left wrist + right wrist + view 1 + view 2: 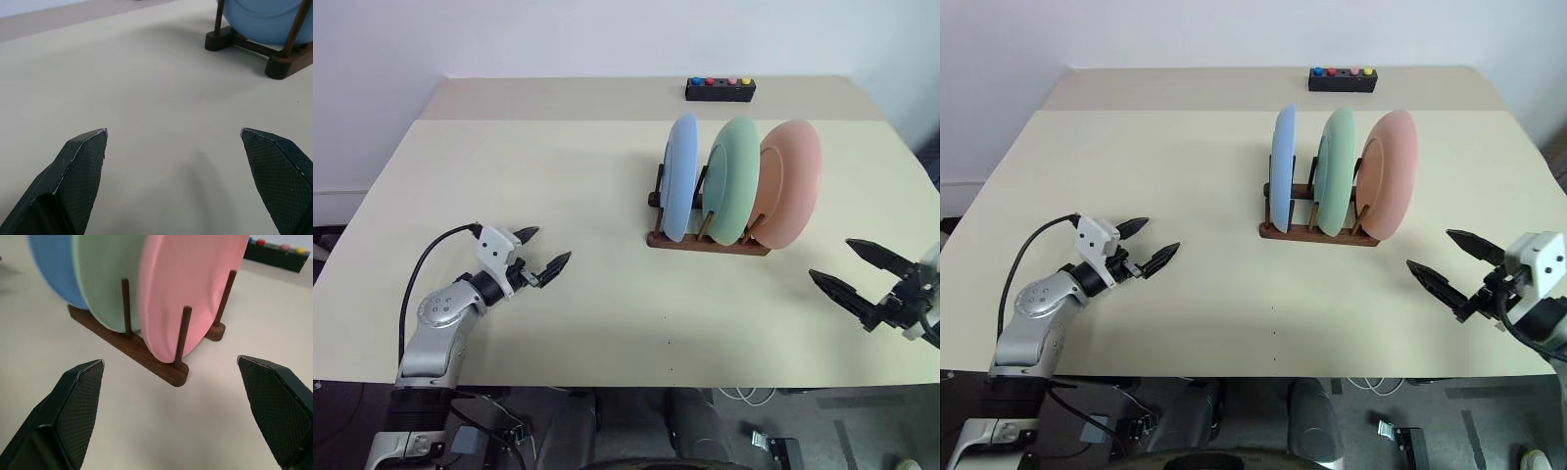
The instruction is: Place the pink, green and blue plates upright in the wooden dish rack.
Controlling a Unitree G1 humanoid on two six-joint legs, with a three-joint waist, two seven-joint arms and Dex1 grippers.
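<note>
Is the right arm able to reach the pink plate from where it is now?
Probably yes. The right tool is open and empty, apart from the pink plate, which stands at the near end of the wooden dish rack. Only bare table lies between them.

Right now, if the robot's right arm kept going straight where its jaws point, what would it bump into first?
Probably the pink plate at the near end of the wooden dish rack. The right gripper, jaws open, aims at it over bare table.
</note>
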